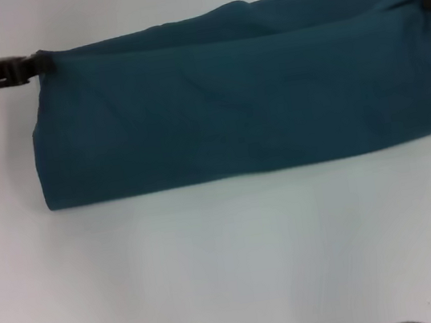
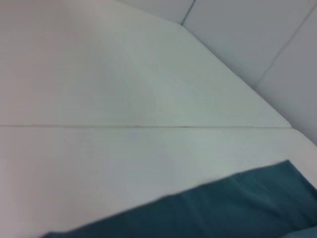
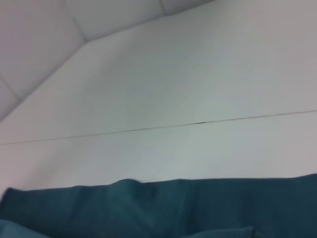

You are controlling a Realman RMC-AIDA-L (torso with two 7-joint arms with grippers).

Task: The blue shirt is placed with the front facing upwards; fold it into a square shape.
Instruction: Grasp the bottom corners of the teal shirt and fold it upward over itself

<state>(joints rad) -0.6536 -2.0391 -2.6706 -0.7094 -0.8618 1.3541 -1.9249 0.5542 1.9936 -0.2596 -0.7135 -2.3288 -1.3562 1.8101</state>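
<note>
Head view gives me the blue shirt (image 1: 239, 101) lying as a wide folded band across the white table (image 1: 232, 273), no lettering showing, only plain teal cloth with soft diagonal creases. My left gripper (image 1: 37, 65) sits at one far corner of the band and my right gripper (image 1: 428, 1) at the opposite far corner, so the whole garment stretches between them and runs from both toward the robot. Each looks pinched on the cloth edge, the fabric puckering where the dark fingers meet it, so I read both as clamped on the shirt.

Neither wrist view shows its own fingers; each shows only a strip of shirt (image 2: 233, 208) (image 3: 163, 208) close under the camera, with bare table beyond.

My judgement on handling: this is light, limp cotton with no stiffness at all. It will sag between the two holds, drag on the table and slide over its own layers, so the stacked folds could shift. Corners and doubled edges are the places to grip, taking all layers at once. It isn't fragile. The far edge already bulges unevenly between my grippers, which I would expect to worsen if the holds slacken.
</note>
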